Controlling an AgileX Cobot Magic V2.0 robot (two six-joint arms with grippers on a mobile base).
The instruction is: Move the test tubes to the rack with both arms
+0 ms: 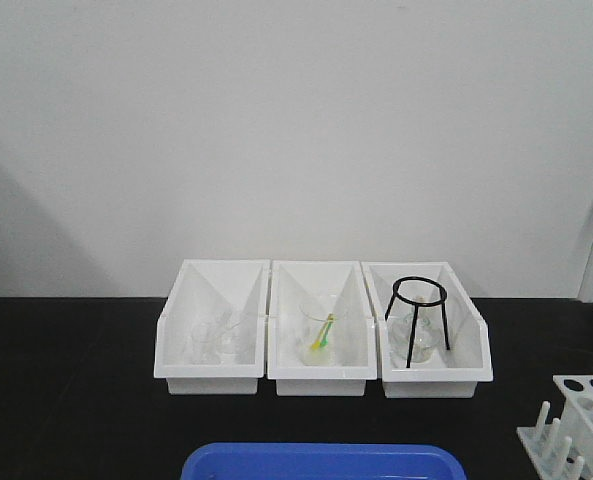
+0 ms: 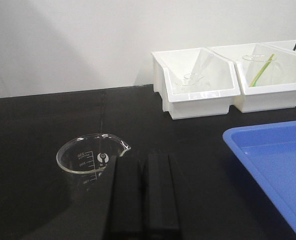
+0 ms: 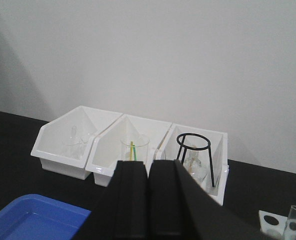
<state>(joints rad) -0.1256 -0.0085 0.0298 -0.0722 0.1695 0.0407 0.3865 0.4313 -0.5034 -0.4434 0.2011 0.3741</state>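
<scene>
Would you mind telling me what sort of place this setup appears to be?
Most likely a chemistry lab bench, or a mock-up of one: a graduated glass beaker and a white test tube rack stand on a black table, and a black wire tripod stand is in a white bin.

Lab: beaker [image 2: 90, 159], tube rack [image 1: 576, 425]
</scene>
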